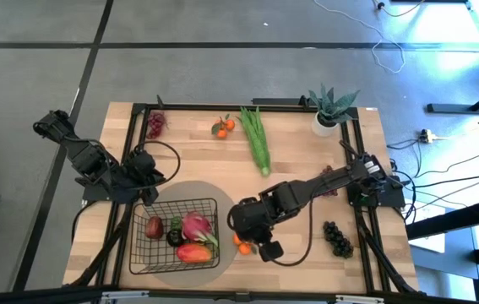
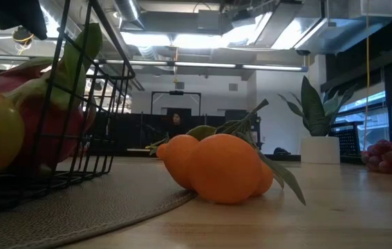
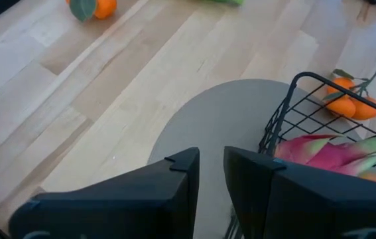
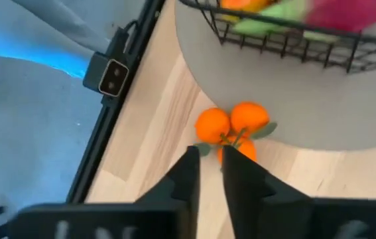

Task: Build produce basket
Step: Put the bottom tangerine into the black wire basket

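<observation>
Basket (image 1: 159, 247) on mat (image 1: 219, 192), tangerines (image 1: 243, 244) right of basket, grapes (image 1: 338, 238) farther right

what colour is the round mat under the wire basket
Grey-beige round woven mat beneath the square black wire-mesh basket; the high view shows it best.

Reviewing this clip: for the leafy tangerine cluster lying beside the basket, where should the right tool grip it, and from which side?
Probably best from above, on the leafy stem where the tangerine cluster joins. The round fruits touch one another and lie on the table at the mat's edge, so pads may slip on their curved skins. The right tool is nearly closed, so it would first need to open. The basket is close by.
</observation>
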Motion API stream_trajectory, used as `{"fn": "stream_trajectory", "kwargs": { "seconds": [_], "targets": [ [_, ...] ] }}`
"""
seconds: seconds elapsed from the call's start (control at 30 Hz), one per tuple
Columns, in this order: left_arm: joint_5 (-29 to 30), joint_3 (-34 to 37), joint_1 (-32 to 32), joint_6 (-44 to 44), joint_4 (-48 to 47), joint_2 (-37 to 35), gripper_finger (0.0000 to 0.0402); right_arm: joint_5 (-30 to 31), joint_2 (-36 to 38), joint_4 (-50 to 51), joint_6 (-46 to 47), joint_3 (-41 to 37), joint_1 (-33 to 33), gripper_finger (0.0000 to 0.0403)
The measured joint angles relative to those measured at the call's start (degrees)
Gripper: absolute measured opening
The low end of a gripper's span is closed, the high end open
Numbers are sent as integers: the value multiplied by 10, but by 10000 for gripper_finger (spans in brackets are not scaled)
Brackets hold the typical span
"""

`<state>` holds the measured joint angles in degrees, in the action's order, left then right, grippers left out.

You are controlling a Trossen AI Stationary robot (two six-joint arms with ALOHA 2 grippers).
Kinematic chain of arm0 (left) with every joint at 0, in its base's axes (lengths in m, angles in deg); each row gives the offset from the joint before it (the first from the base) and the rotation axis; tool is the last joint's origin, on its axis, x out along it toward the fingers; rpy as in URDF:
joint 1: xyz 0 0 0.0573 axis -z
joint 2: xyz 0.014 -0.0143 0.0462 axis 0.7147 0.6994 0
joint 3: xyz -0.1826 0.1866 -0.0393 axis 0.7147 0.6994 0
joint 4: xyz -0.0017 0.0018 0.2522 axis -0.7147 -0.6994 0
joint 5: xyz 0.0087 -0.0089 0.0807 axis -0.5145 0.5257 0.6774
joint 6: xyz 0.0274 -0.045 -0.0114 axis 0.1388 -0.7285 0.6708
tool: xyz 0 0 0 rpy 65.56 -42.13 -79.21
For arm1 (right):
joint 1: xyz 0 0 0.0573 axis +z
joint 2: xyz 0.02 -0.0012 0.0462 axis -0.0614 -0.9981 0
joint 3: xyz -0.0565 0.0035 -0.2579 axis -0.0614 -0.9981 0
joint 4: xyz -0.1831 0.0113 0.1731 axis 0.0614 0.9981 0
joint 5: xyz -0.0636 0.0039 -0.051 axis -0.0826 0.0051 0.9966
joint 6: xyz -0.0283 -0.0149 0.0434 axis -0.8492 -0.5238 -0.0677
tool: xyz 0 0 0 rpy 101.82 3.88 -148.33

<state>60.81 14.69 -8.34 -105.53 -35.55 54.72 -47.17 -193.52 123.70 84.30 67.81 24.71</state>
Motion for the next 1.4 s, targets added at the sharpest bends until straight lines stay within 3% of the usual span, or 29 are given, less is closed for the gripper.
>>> {"fn": "stream_trajectory", "kwargs": {
  "seconds": [0.17,0.33,0.53,0.77,1.4],
  "targets": [
    [-1,0,0,0,0,0,60,14,0,4,72,0,-4,95],
    [-1,0,0,0,0,0,60,19,0,18,128,0,-19,101],
    [-1,0,0,0,0,0,60,19,1,-1,39,-48,-19,101],
    [-1,0,0,1,-1,0,60,0,0,-105,-10,-150,-19,101],
    [-1,0,0,2,-1,0,59,-16,0,-252,21,-271,-19,101]
  ]
}}
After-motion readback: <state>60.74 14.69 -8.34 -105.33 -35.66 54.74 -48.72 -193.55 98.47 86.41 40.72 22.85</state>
